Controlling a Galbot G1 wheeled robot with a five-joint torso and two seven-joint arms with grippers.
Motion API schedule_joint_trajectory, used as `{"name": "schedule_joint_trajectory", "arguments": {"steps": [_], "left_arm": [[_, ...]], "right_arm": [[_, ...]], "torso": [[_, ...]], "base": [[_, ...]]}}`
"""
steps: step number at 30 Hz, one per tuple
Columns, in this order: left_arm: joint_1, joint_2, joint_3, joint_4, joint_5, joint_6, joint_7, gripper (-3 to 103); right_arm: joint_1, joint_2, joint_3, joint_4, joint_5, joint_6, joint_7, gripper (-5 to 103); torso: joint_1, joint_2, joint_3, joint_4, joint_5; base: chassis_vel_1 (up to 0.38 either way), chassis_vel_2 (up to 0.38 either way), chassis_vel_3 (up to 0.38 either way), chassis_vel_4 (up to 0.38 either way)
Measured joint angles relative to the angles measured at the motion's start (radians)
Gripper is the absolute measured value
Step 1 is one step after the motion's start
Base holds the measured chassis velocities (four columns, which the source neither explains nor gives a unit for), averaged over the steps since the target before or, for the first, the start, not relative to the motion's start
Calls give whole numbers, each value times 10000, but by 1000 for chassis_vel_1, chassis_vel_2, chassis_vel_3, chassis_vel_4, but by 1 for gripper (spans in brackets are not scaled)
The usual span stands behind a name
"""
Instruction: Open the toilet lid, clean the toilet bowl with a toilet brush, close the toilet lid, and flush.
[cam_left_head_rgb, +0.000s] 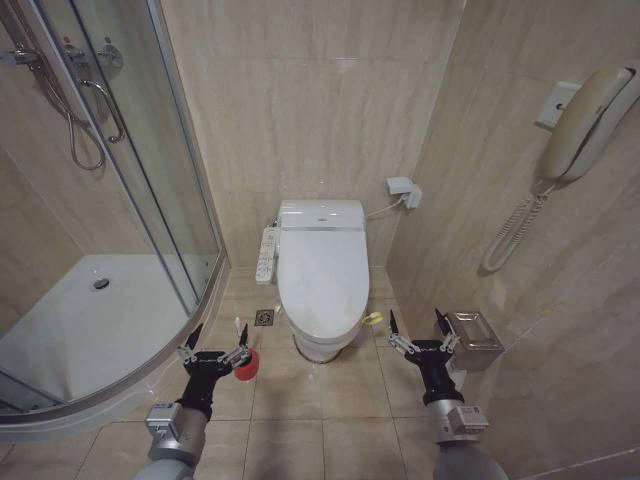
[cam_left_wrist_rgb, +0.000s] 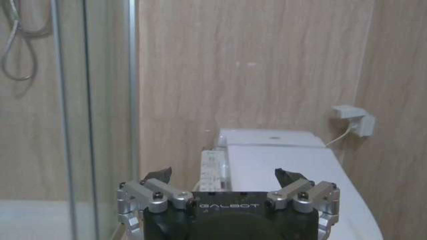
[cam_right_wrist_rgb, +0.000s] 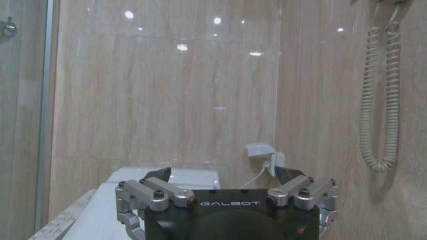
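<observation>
Still, we see toilet lid (cam_left_head_rgb: 322, 270) down. Left tool (cam_left_head_rgb: 214, 345) wide beside toilet brush (cam_left_head_rgb: 245, 362), right tool (cam_left_head_rgb: 421, 331) wide. Risk: we knock brush over when reaching.

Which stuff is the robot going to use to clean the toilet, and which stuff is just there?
For the job: toilet lid, shut; toilet brush on the floor.

Just there: shower hose, wall phone, button panel, metal box, floor drain.

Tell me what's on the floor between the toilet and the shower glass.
In the head view, a floor drain lies between the toilet and shower glass; the button panel hangs at the toilet's side.
</observation>
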Motion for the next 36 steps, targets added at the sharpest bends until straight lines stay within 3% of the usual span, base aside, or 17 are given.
{"name": "schedule_joint_trajectory", "arguments": {"steps": [2,5,16,36], "left_arm": [[-136,18,-6,277,-132,-217,137,100],[-653,15,-49,1307,-315,-1125,485,100],[-884,-122,135,1909,-260,-1417,458,100],[-250,-377,16,1382,465,-1598,412,100]], "right_arm": [[0,0,0,0,0,0,1,100],[0,0,0,0,0,0,0,100],[0,0,0,0,0,0,0,100],[0,0,0,0,0,0,0,100]], "torso": [[0,0,0,0,0],[1,-1,1,-1,-2],[1,-1,1,0,-1],[1,0,0,0,0]], "base": [[0,0,0,0],[0,0,0,0],[0,0,0,0],[0,0,0,0]]}}
